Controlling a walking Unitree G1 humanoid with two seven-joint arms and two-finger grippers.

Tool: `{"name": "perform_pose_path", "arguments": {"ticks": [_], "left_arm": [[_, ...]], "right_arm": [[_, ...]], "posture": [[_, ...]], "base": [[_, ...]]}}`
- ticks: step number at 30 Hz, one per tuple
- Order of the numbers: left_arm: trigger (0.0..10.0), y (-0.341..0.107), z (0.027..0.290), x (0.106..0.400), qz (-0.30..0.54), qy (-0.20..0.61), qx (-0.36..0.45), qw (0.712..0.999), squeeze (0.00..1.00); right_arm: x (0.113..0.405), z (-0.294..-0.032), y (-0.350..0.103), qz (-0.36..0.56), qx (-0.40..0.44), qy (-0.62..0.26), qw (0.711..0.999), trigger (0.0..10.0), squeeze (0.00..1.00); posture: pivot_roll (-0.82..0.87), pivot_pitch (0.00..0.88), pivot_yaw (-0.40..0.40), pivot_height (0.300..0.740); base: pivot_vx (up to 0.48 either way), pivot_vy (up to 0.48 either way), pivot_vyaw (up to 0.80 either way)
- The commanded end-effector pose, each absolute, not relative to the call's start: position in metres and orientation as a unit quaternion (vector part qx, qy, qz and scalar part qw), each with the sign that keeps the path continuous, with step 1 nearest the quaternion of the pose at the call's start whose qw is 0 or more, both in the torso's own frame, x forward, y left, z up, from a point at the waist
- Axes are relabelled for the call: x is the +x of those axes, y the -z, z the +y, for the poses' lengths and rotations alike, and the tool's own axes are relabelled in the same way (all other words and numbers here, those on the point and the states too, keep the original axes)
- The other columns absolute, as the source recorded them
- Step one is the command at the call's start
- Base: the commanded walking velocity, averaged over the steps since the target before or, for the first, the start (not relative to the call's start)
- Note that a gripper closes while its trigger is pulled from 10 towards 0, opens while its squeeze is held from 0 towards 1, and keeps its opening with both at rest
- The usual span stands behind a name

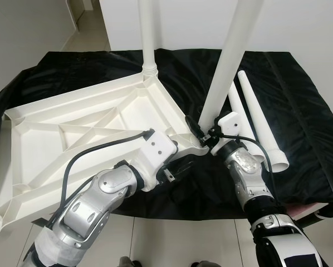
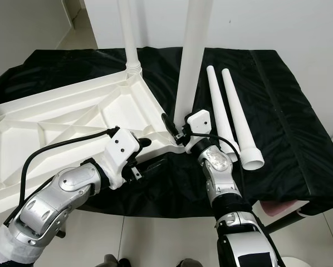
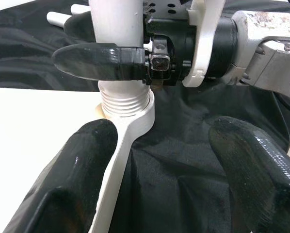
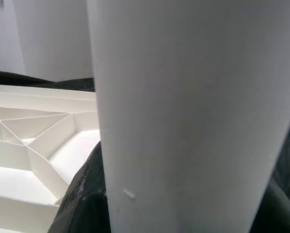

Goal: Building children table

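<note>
Both grippers are working at the tabletop's (image 1: 88, 119) near corner: the left gripper (image 3: 159, 160) is hovering open beside the socket, the right gripper (image 1: 202, 133) is clamping the upright leg (image 1: 230, 61). Screwing it in seems underway; next, probably more turning.

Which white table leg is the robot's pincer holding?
The upright leg at the tabletop's near corner, gripped by the right pincer. Another stands screwed in behind; two lie loose on the black cloth.
</note>
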State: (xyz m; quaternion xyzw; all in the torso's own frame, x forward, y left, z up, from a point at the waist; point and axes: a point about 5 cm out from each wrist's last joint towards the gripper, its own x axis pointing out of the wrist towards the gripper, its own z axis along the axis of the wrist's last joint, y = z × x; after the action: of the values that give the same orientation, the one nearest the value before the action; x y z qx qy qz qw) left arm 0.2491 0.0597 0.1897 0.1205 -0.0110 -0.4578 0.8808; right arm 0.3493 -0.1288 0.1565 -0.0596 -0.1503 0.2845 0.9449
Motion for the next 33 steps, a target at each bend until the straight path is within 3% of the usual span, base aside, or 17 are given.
{"name": "perform_pose_path", "arguments": {"ticks": [1, 17, 23, 33], "left_arm": [[10.0, -0.191, 0.058, 0.245, -0.009, 0.49, 0.123, 0.863, 0.0], [10.0, -0.191, 0.056, 0.243, -0.012, 0.494, 0.123, 0.86, 0.0], [10.0, -0.192, 0.054, 0.244, -0.016, 0.491, 0.122, 0.862, 0.0], [10.0, -0.192, 0.05, 0.246, -0.022, 0.49, 0.116, 0.864, 0.0]], "right_arm": [[0.343, -0.132, -0.107, -0.015, -0.042, -0.279, 0.959, 10.0, 0.0], [0.349, -0.134, -0.113, -0.009, -0.064, -0.281, 0.958, 10.0, 0.0], [0.353, -0.125, -0.111, 0.003, -0.01, -0.168, 0.986, 10.0, 0.0], [0.346, -0.104, -0.11, 0.006, 0.026, -0.048, 0.999, 10.0, 0.0]], "posture": [[-0.09, 0.126, 0.091, 0.74], [-0.09, 0.113, 0.083, 0.74], [-0.1, 0.103, 0.072, 0.74], [-0.11, 0.092, 0.055, 0.74]], "base": [[0.0, 0.0, 0.0], [0.0, 0.0, 0.0], [0.0, 0.0, 0.0], [0.0, 0.0, 0.0]]}}
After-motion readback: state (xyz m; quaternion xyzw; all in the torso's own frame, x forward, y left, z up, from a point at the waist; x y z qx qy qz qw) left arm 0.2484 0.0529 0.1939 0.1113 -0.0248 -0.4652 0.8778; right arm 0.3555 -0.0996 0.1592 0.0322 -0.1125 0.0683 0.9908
